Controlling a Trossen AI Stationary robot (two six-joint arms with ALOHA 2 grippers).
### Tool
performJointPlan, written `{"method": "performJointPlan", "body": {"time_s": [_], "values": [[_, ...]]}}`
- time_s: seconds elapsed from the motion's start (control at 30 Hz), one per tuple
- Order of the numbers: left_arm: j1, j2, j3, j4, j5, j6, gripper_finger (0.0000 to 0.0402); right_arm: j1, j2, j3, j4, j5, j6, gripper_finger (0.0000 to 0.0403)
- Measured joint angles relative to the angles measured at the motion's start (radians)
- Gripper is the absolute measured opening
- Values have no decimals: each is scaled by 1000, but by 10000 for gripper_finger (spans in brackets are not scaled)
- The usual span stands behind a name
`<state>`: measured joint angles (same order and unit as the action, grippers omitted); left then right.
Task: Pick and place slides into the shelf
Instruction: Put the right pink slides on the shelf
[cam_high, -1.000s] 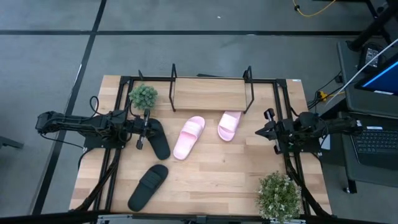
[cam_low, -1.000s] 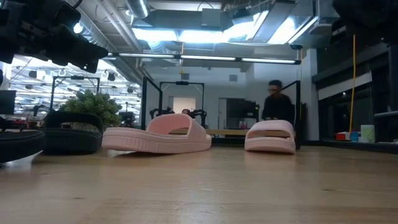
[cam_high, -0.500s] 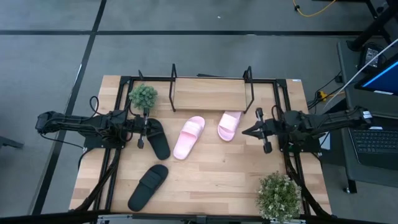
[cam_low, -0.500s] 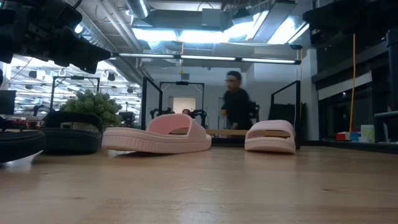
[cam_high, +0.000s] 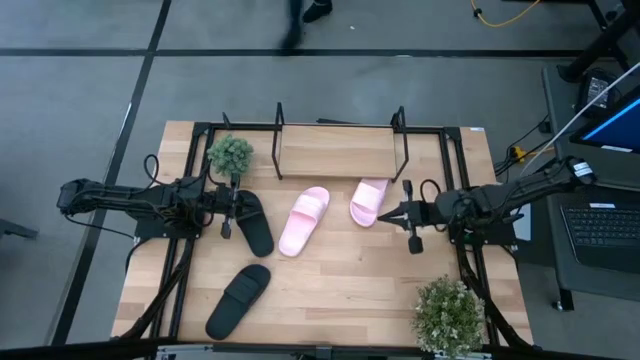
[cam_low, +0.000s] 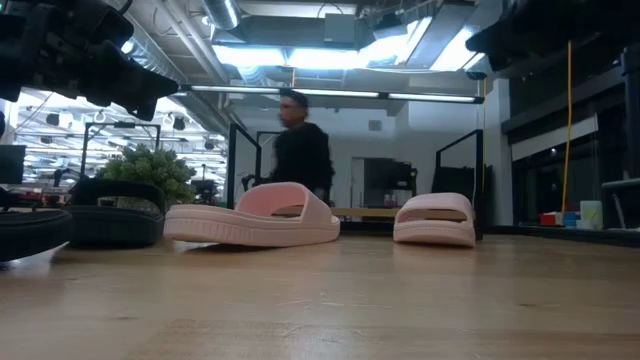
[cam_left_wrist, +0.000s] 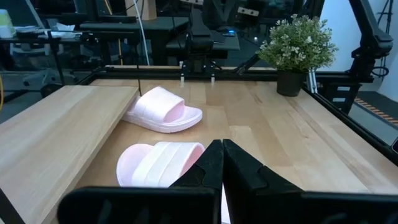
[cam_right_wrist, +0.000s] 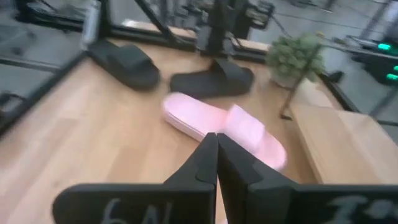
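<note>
Four slides loose on the table, shelf (cam_high: 340, 150) bare, both grippers pinched together on nothing.

The slides look light, soft and bendy; the wide strap seems the best hold. Left pink slide (cam_high: 304, 220) runs slantwise, right pink slide (cam_high: 369, 201) near-upright, one end of each toward the shelf. Black slides (cam_high: 252, 224) (cam_high: 238, 300) slant opposite ways. Right gripper (cam_high: 385, 214) sits beside the right pink one, left gripper (cam_high: 238, 207) above a black one.
</note>
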<state>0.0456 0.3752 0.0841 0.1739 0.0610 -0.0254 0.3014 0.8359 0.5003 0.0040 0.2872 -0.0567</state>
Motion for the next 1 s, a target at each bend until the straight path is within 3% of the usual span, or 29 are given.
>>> {"method": "performJointPlan", "body": {"time_s": [0.23, 0.7, 1.0], "values": [[0, 0, 0, 0, 0, 0, 0, 107, 96, 2, -1, 188, 71, 9], [0, 0, 0, 0, 0, 0, 0, 201, 267, 304, -356, 272, 184, 9], [0, 0, 0, 4, 0, 0, 0, 200, 449, 354, -531, 297, 368, 9]]}}
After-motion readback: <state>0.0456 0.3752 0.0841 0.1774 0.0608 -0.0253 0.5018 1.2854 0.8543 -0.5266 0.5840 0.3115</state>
